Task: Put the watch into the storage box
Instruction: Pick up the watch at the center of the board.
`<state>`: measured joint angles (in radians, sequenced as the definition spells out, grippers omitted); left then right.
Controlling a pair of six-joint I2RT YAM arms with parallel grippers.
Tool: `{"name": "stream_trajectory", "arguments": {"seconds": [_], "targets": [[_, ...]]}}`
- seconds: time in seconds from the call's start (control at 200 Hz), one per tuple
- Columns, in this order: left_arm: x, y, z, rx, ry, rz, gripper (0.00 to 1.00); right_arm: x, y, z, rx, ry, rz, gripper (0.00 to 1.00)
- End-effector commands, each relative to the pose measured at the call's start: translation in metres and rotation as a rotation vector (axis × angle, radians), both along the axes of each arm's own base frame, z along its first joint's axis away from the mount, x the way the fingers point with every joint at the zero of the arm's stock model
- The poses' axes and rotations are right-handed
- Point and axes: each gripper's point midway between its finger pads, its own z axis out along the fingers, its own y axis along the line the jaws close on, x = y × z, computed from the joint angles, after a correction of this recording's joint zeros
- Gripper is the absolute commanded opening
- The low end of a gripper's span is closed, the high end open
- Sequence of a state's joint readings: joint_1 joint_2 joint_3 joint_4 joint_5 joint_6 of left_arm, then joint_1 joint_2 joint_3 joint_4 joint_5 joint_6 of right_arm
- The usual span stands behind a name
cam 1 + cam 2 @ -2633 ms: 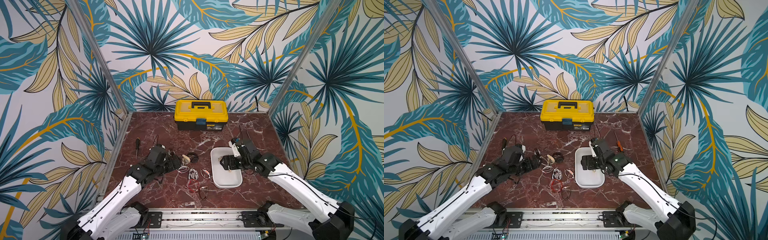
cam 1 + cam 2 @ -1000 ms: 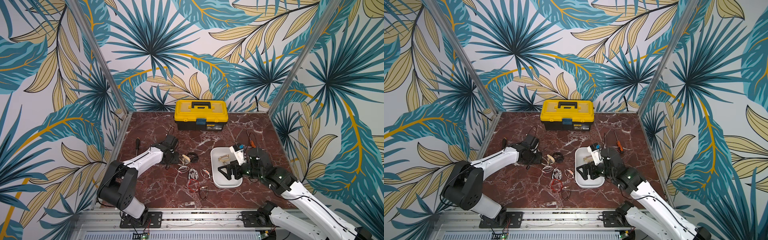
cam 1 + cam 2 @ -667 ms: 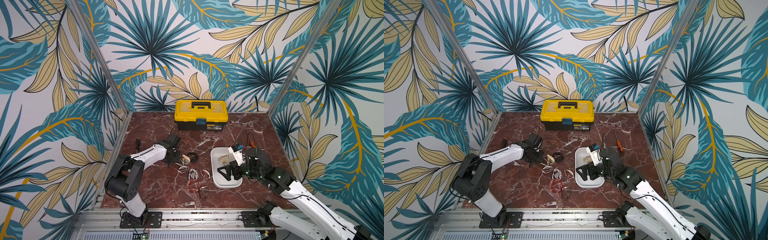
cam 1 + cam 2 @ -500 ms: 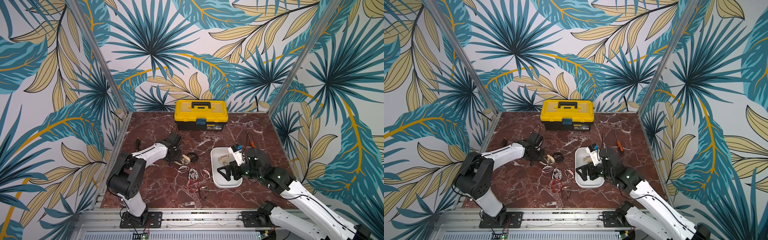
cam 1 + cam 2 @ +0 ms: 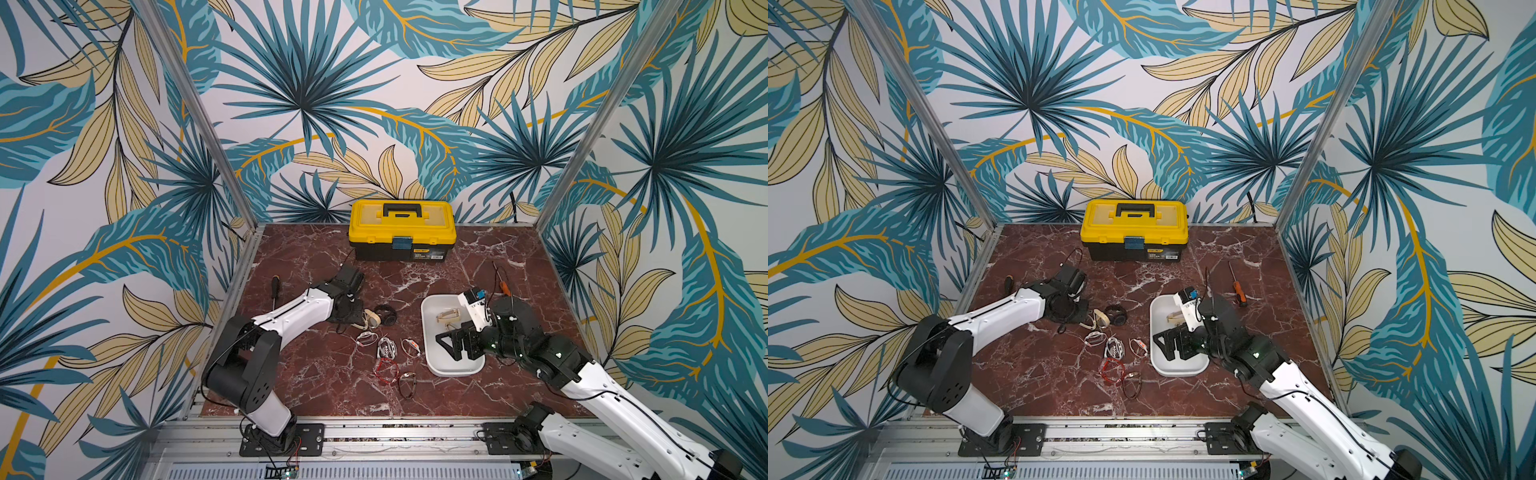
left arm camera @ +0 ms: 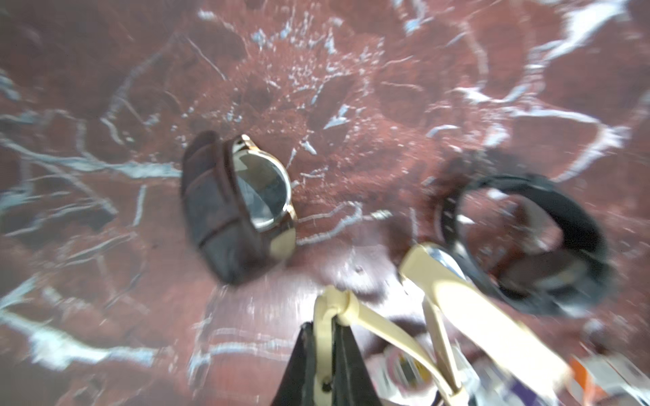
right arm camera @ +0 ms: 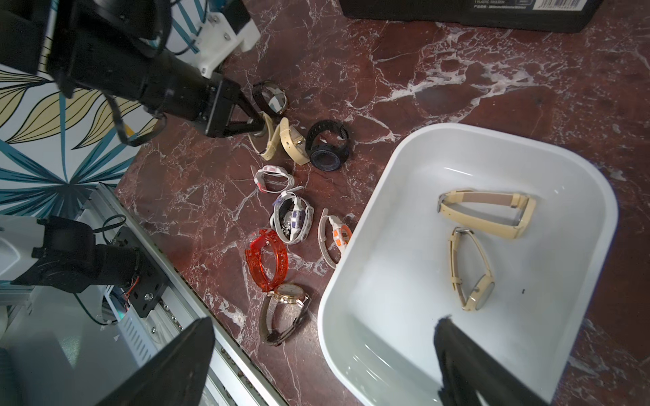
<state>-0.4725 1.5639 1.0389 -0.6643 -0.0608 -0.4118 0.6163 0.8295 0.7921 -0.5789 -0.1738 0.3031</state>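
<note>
LIFT-OFF AT THE WATCH PILE: The left end effector (image 7: 260, 123) is clamped on the strap of a cream watch (image 7: 290, 144) lying on the red marble worktop (image 7: 457, 70). A brown-strapped watch (image 6: 239, 204) sits just beside it, and a black watch (image 6: 527, 239) is close enough that it may be touching. A straight lift before any sideways travel should free the strap without dragging those neighbours. The hold on the thin band looks slight, so a slow carry seems wise. The white storage box (image 7: 397, 263) sits well apart, beyond a scatter of small watches (image 7: 292, 218), and its rolled rim must be cleared from above. Two cream watches (image 7: 485, 214) already lie inside. The right end effector (image 5: 453, 345), jaws spread wide and empty, hangs over the box, so the bare floor nearest the pile looks the likeliest landing room.
</note>
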Motion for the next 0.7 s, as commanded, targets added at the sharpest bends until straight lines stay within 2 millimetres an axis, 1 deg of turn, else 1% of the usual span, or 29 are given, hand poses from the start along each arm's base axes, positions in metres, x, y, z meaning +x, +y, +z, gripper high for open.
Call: {"name": "stream_trajectory", "arguments": {"seconds": [0.0, 0.05, 0.085, 0.18, 0.26, 0.295, 0.361, 0.386, 0.476, 0.526, 0.626, 0.691], "targets": [[-0.017, -0.002, 0.04, 0.016, -0.042, -0.024, 0.09, 0.002, -0.009, 0.006, -0.008, -0.014, -0.06, 1.0], [-0.025, -0.008, 0.055, 0.013, -0.056, -0.045, 0.09, 0.004, -0.016, 0.008, -0.017, -0.017, -0.098, 1.0], [-0.03, -0.015, 0.067, 0.003, -0.068, -0.068, 0.09, 0.004, -0.021, 0.01, -0.022, -0.02, -0.125, 1.0], [-0.042, -0.04, 0.096, 0.001, -0.104, -0.142, 0.09, -0.007, -0.022, 0.018, 0.016, -0.01, -0.115, 1.0], [-0.048, -0.072, 0.119, -0.02, -0.135, -0.222, 0.09, -0.02, -0.025, 0.021, 0.054, 0.004, -0.105, 1.0], [-0.05, -0.086, 0.124, -0.027, -0.142, -0.257, 0.09, -0.025, -0.027, 0.021, 0.066, 0.014, -0.11, 1.0], [-0.052, -0.112, 0.134, -0.026, -0.154, -0.314, 0.09, -0.032, -0.037, 0.019, 0.068, 0.044, -0.158, 1.0], [-0.054, -0.123, 0.136, -0.024, -0.157, -0.342, 0.09, -0.036, -0.038, 0.019, 0.08, 0.056, -0.156, 1.0], [-0.058, -0.161, 0.136, -0.021, -0.153, -0.422, 0.09, -0.049, -0.046, 0.019, 0.102, 0.074, -0.171, 1.0], [-0.06, -0.18, 0.13, -0.032, -0.137, -0.457, 0.09, -0.054, -0.051, 0.021, 0.109, 0.067, -0.183, 1.0], [-0.059, -0.206, 0.114, -0.016, -0.116, -0.496, 0.08, -0.061, -0.063, 0.024, 0.105, 0.042, -0.207, 1.0], [-0.056, -0.219, 0.103, 0.001, -0.109, -0.513, 0.08, -0.063, -0.065, 0.025, 0.109, 0.038, -0.209, 1.0]]}}
